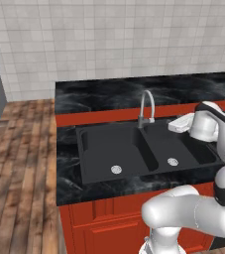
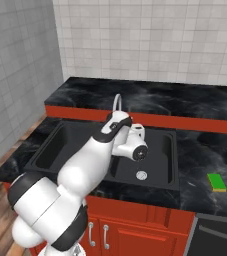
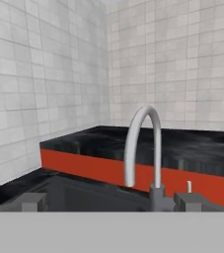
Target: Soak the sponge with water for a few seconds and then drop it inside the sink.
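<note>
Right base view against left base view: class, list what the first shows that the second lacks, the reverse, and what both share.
Right base view alone: the small yellow block sponge with a green top, lying on the glossy black marbled countertop right of the sink. Left base view alone: the left basin's drain. Both share the brown wooden floor, the matte black double-basin sink, the curved grey metal faucet and the white arm.

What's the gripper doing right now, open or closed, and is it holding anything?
Gripper: open and empty, facing the faucet over the sink; the sponge lies on the countertop.
</note>
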